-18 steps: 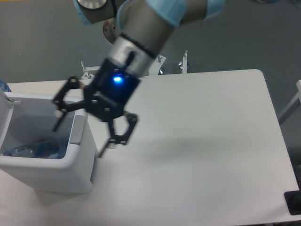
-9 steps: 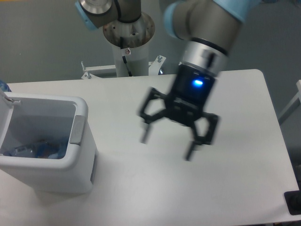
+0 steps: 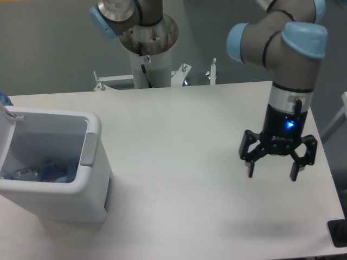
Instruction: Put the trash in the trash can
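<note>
Broadly, we judged the task to be at or near its end. We took the trash can [image 3: 81, 189] as our landmark: a boxy white bin with rounded corners, standing at the left end of the white table [image 3: 179, 135], its lid hinged back on the far-left side and a grey tab [image 3: 90, 149] on the rim nearest the table's middle. Away from the can, the tabletop showed no bottle and no wrapper anywhere we could see.

The arm [image 3: 290, 81] stood far to the right of the can, near the table's opposite edge, pointing down at a slant. Its gripper [image 3: 272, 169] hung above the surface with the two fingers spread apart and nothing between them, a blue light glowing on its body.

Inside the can, low against the left wall, we made out a jumble of clear, crinkled plastic with blue in it [image 3: 40, 172]. We took that for the crushed bottle, lying at the bottom. The white wrapper we could not pick out as a separate thing; it may have been in the same heap, but the view was too dim and small to tell.

So both pieces were off the table, at least one plainly in the can. What remained, in our judgement, was little: perhaps only to confirm the wrapper.
</note>
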Robot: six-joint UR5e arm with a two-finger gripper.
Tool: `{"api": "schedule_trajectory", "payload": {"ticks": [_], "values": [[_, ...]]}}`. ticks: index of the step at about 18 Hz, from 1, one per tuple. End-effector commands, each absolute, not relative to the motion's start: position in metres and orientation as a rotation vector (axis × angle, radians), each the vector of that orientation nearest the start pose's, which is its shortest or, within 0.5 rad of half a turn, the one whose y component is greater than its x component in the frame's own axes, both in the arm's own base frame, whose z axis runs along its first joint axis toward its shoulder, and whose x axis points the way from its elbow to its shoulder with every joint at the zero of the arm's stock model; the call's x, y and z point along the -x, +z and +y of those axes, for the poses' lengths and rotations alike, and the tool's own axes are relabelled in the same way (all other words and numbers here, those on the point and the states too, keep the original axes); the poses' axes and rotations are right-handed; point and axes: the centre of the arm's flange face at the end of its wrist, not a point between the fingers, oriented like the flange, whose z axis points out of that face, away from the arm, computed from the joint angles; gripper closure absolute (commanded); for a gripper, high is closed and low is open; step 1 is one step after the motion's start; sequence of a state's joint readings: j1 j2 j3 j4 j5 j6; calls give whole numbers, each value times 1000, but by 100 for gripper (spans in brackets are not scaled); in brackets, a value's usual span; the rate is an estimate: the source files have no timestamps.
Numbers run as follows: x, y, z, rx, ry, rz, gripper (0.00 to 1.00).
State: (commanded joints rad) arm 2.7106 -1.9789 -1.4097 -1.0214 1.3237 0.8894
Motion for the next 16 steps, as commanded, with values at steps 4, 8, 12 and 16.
{"api": "schedule_trajectory", "payload": {"ticks": [4,8,12,16], "values": [[548,385,416,2874,239,-222,0],[548,376,409,2991,213,-65,0],[548,379,408,3001,222,94,0],[546,372,406,3021,219,108,0]]}}
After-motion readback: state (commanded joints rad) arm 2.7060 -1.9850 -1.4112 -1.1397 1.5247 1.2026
